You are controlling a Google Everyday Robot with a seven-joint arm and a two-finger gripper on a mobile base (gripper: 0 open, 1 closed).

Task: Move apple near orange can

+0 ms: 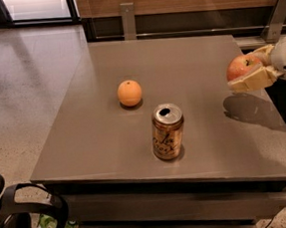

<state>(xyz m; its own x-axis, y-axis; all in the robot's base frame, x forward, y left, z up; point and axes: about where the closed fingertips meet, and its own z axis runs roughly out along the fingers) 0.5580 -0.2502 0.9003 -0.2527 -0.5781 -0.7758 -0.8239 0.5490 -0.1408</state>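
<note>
Holding the round red-and-yellow apple (243,66) clamped in my jaws, raised over the right edge of the grey desk (110,139), well apart from the coppery-orange metal can (167,132) at near centre. Swinging left too low could topple that tall can.

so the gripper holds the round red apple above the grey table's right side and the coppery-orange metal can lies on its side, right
No: the camera view shows the coppery-orange metal can standing upright. The gripper does hold the round red apple above the right side of the grey table.
</note>
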